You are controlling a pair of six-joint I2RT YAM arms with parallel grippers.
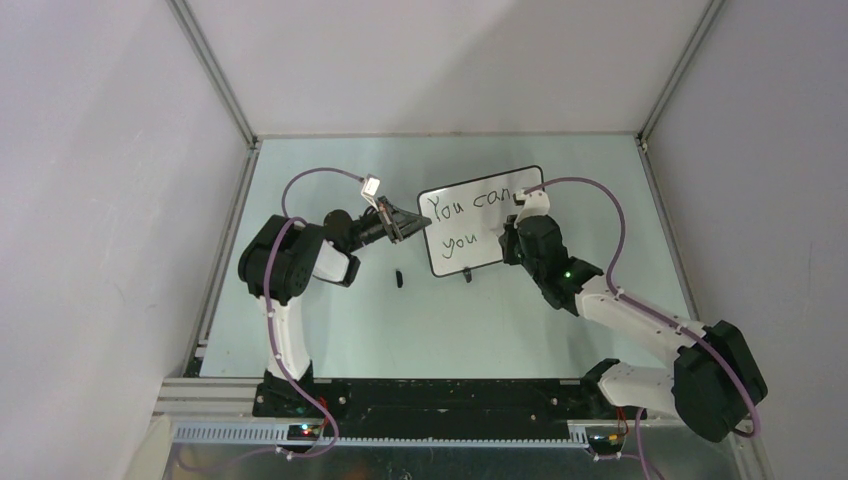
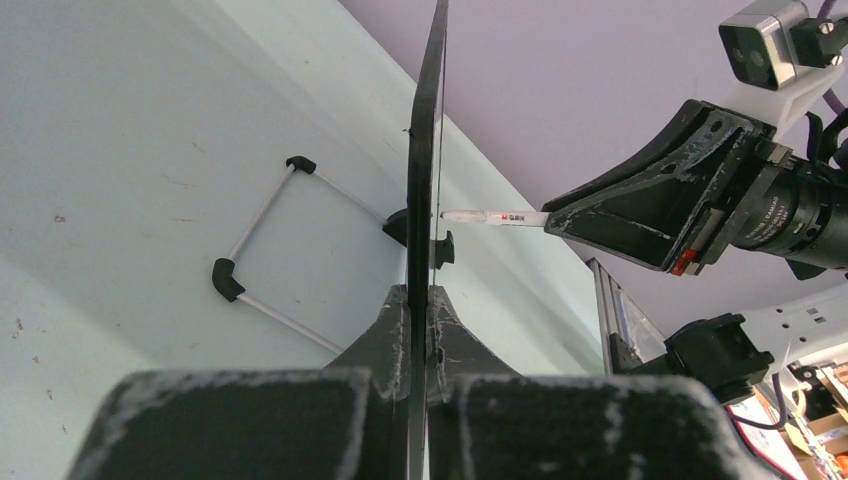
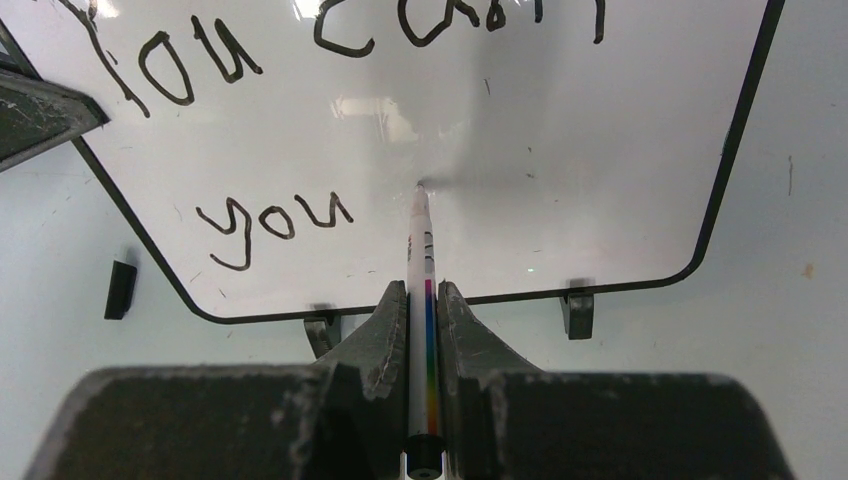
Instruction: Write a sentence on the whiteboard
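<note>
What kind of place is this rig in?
Likely a robot lab test cell: plain pale walls on aluminium framing, left arm and right arm bolted at a table edge, whiteboard as prop.

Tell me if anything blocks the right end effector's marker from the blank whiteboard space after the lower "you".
Nothing visible does. The marker in the right end effector has its tip at the whiteboard just right of "you". The left end effector clamps the left edge, away from there.

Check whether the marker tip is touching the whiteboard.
Touching. The left wrist view sees the whiteboard edge-on, and the marker tip meets its face with no gap.
</note>
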